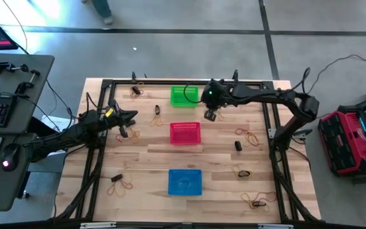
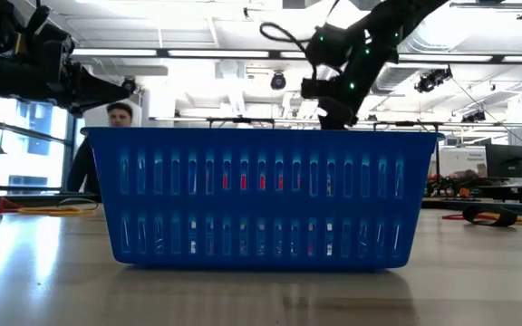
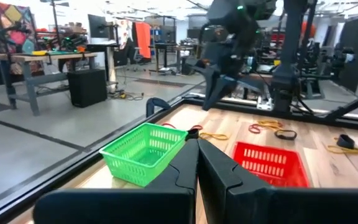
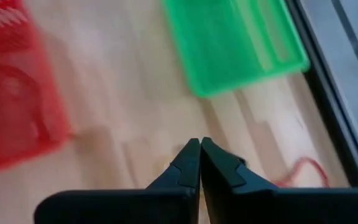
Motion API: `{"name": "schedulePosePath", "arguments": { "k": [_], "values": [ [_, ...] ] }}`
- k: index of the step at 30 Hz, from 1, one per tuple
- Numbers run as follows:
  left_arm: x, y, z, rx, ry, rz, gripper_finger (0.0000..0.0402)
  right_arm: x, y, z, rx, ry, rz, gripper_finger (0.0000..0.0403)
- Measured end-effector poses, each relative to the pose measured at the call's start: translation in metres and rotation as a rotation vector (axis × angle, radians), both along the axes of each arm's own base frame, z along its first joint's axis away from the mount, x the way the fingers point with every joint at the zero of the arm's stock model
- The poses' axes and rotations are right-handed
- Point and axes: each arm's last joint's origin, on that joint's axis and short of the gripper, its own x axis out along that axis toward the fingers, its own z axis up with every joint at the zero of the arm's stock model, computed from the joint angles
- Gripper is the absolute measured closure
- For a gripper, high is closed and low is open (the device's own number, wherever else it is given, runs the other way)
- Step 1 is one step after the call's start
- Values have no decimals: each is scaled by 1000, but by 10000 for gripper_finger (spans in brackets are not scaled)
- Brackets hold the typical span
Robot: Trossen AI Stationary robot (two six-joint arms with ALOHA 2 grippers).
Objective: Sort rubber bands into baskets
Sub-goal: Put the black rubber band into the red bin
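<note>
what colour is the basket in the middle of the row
Red; the middle basket shows best in the high view.

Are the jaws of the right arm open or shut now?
Shut. In its wrist view the two fingers meet with no gap, above a yellow rubber band near the green basket. Nothing shows between them.

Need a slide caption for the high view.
Right gripper shut to the right of green basket and red basket; left gripper shut.
</note>
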Motion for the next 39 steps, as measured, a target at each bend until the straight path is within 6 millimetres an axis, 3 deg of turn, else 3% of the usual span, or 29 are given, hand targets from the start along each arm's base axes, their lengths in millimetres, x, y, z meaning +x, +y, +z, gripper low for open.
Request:
{"name": "schedulePosePath", "arguments": {
  "k": [4, 10, 16, 20, 24, 27, 35, 39],
  "values": [
    [0, 1, 0, -1, -3, 28, 402, -1, 1, 0, 12, 6, 18, 400],
    [2, 1, -3, -22, 31, 8, 402, -21, -14, -8, 61, 142, -18, 383],
    [5, 2, -6, -37, 71, 8, 402, -41, -37, -17, 108, 166, -75, 294],
    [6, 2, -9, -63, 90, 4, 401, -45, -45, -19, 133, 153, -63, 230],
    [7, 3, -10, -30, 129, 3, 402, -42, -48, -18, 101, 124, -36, 192],
    [8, 3, -11, 4, 147, 2, 402, -37, -48, -22, 84, 126, 9, 184],
    [8, 3, -8, 30, 126, 2, 402, -22, -59, -60, 87, 175, -13, 182],
    [8, 3, -8, 29, 128, 2, 402, -19, -61, -65, 62, 176, -25, 182]
  ]
}}
